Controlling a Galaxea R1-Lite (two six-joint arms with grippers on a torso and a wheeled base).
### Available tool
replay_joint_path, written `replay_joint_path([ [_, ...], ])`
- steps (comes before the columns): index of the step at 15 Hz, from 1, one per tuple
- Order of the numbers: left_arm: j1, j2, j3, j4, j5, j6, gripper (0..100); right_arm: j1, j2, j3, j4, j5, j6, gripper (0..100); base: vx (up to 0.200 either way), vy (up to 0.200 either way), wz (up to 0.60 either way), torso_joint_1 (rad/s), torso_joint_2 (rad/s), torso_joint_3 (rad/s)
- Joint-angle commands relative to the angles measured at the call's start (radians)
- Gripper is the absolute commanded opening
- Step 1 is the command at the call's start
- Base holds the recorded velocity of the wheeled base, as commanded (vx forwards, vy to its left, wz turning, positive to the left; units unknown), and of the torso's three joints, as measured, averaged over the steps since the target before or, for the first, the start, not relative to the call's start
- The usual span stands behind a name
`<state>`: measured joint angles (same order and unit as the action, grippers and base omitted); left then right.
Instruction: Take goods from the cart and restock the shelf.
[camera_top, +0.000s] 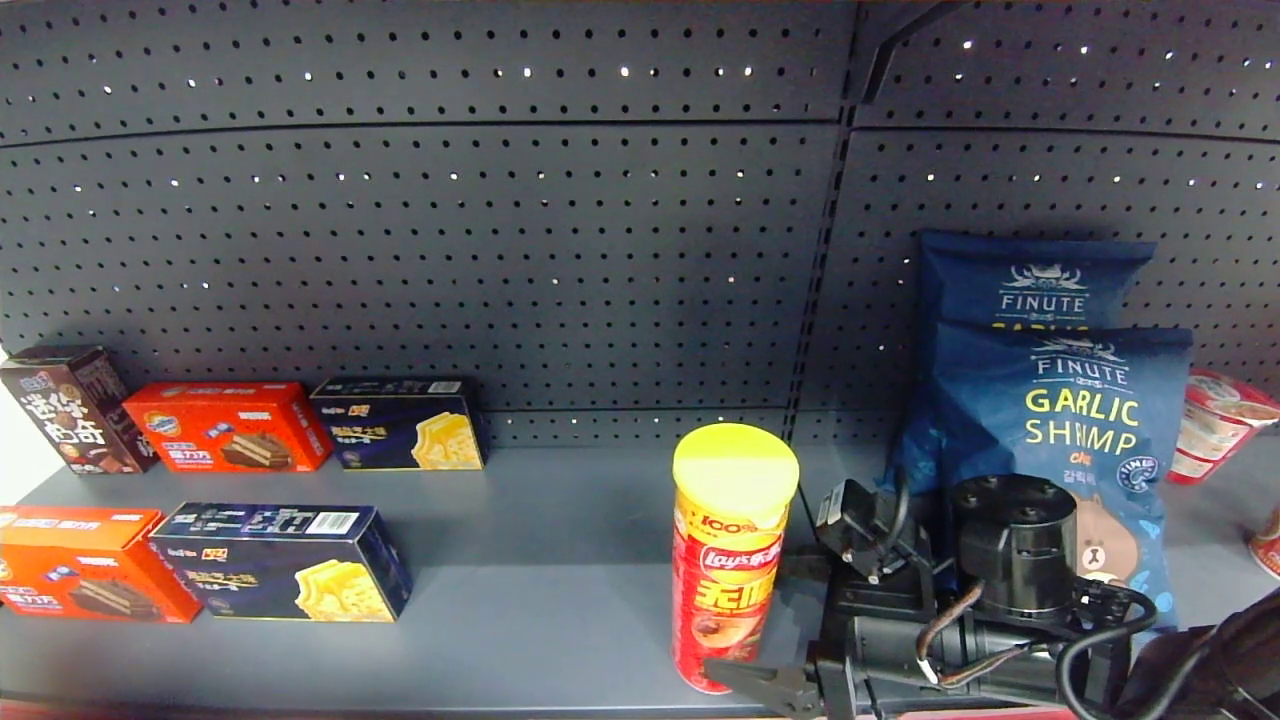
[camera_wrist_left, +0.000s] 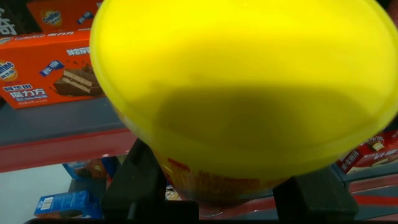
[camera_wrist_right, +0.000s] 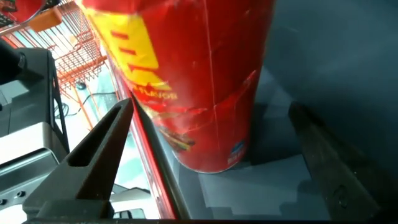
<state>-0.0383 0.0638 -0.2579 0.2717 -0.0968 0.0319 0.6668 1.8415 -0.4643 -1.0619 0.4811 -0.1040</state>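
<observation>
A red chips can (camera_top: 727, 590) with a yellow lid stands upright near the front edge of the grey shelf (camera_top: 560, 560). My right gripper (camera_top: 775, 685) is open at its base. Its two dark fingers (camera_wrist_right: 93, 165) flank the can (camera_wrist_right: 199, 81) with a gap on each side. In the left wrist view a second can's yellow lid (camera_wrist_left: 249, 81) looms close. My left gripper (camera_wrist_left: 217, 199) is shut on that can's red body, below the level of the shelf's red front edge (camera_wrist_left: 62, 152).
Orange and dark blue snack boxes (camera_top: 280, 560) lie in two rows at the shelf's left. Blue shrimp chip bags (camera_top: 1060, 430) lean on the pegboard at the right, with noodle cups (camera_top: 1215, 425) beyond. A red wire cart (camera_wrist_right: 68, 56) stands below.
</observation>
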Motion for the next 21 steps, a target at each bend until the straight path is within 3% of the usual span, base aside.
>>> replay_joint_path([
  [1,0.000,0.001,0.000,0.000,0.000,-0.001,0,0.002,0.007,-0.010,-0.001,-0.001,0.001,100,0.000,0.000,0.00,0.000,0.00,0.000],
  [21,0.000,0.001,0.008,0.000,0.000,-0.001,0,0.000,-0.013,-0.011,0.002,-0.050,0.001,100,0.000,0.000,0.00,0.000,0.00,0.000],
])
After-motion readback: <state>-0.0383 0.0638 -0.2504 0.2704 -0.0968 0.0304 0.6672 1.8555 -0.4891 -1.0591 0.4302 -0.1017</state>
